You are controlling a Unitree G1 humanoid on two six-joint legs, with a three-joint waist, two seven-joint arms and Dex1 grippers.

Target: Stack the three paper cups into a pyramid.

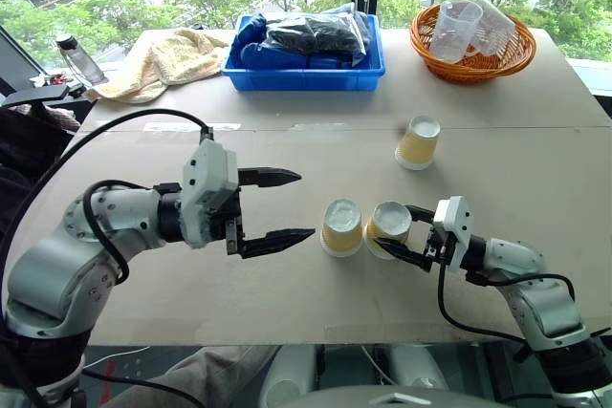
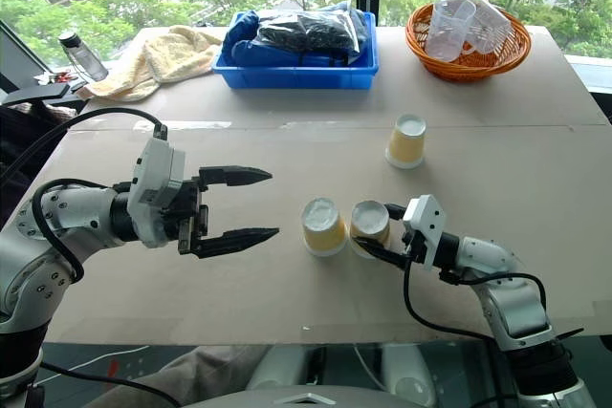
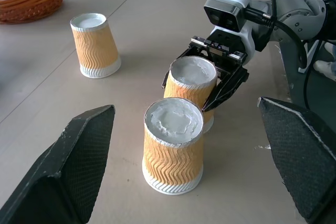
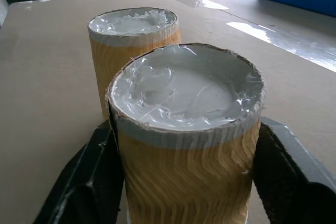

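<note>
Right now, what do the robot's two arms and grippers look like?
Both arms are rounded silver-grey shells with black joint bands and loose black cables looping along them. The left gripper has a white boxy block at the wrist and two long, pointed black fingers with textured pads. The right gripper is alike, with a white wrist block.

No text, label, brand, number or sign is showing legibly anywhere in these views. The measuring cups [image 1: 467,30] in the basket may be carrying printed marks, but they are reading too small to make out.
</note>
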